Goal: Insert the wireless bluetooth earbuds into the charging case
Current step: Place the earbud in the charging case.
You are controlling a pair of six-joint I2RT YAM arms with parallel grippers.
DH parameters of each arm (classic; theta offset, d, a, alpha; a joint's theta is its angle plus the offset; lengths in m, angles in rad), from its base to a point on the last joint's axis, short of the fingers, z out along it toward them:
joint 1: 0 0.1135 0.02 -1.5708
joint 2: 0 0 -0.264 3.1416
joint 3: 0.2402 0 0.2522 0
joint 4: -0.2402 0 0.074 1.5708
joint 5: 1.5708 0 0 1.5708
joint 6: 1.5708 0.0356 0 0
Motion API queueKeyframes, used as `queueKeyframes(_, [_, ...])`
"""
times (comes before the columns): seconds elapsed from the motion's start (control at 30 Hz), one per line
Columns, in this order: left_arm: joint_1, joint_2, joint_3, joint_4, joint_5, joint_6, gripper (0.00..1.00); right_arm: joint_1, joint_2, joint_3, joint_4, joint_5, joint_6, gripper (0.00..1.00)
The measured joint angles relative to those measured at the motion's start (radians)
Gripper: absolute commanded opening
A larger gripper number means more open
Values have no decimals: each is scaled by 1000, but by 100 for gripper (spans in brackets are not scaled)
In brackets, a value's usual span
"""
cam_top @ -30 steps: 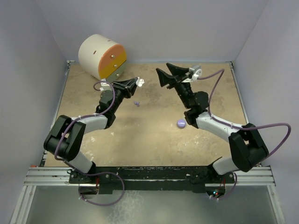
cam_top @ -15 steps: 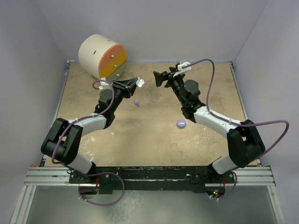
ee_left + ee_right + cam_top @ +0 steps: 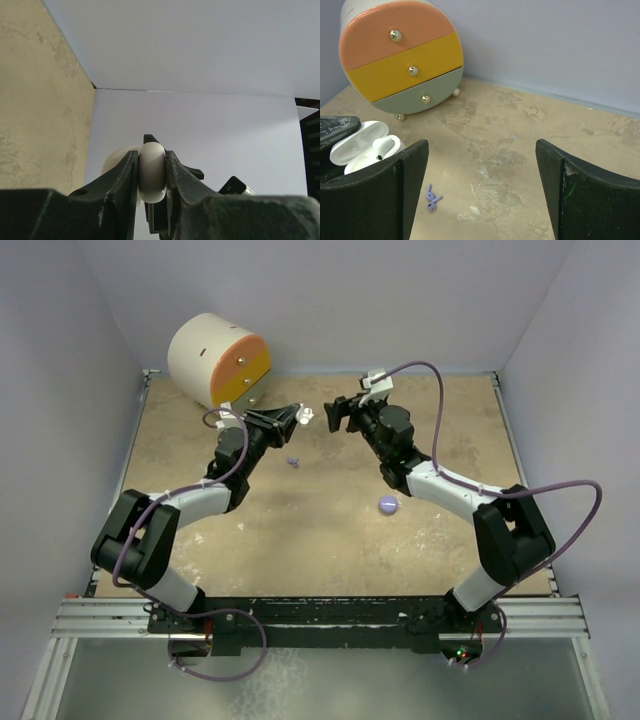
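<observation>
The tan table (image 3: 330, 540) bears a round chest of drawers (image 3: 402, 55) in its far left corner. Near the middle of the far edge the two arms meet tip to tip. The left pincer (image 3: 152, 175) is clamped on the white charging case (image 3: 355, 147), whose lid stands open. The right pincer (image 3: 481, 145) gapes wide just beside the case and holds nothing. A lilac puck (image 3: 388, 504) lies near the table's centre, by the right forearm. One white earbud (image 3: 384, 146) sits in the case. Two purple earbuds lie on the table, just on the near side of the left pincer.
</observation>
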Motion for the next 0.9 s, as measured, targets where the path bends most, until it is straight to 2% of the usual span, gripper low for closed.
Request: queueKeyframes(0.9, [-7, 28, 34, -14, -2, 14, 0, 78, 31, 19, -4, 8, -11, 89])
